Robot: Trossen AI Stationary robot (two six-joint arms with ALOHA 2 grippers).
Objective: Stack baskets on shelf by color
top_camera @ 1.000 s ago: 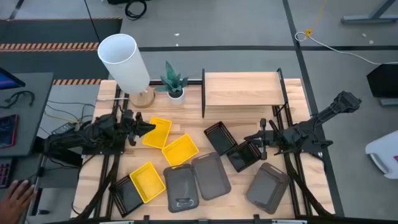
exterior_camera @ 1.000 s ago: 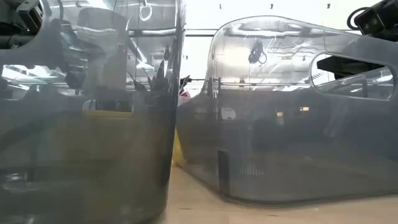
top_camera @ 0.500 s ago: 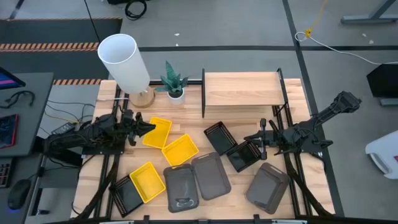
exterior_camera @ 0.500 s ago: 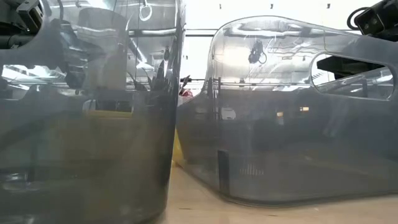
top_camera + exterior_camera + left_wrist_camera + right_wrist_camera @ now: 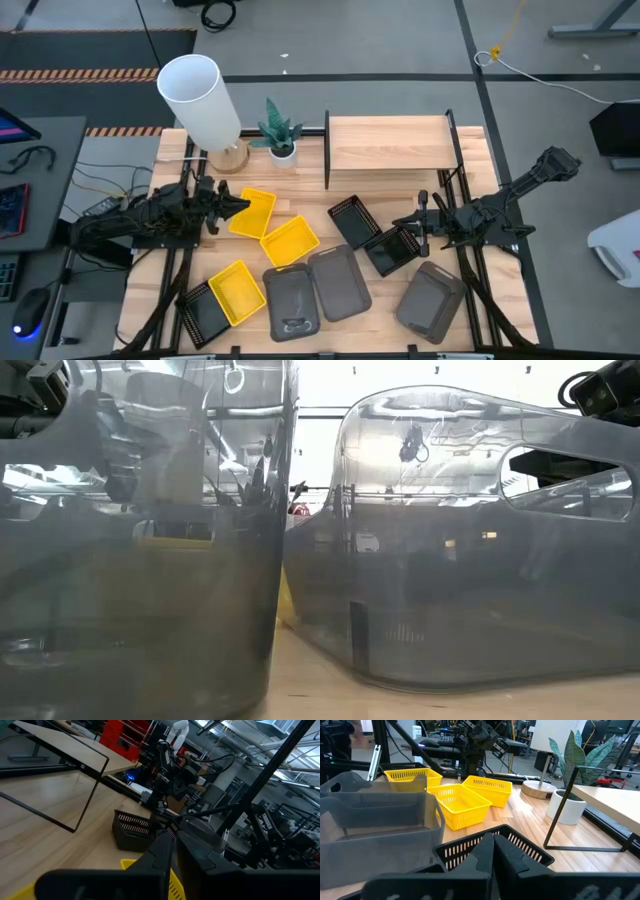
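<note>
Baskets lie scattered across the table's near half in the high view, none on the shelf at 12 o'clock. The left gripper, fingers together, hovers beside a yellow basket at its 3 o'clock. The right gripper, also closed, sits over a black mesh basket, another at its 9 o'clock. Grey baskets lie long axis toward 12. A lamp and plant stand at 10 o'clock.

Low view: two grey baskets block nearly everything.

Right wrist view: closed fingers above the black rim.
</note>
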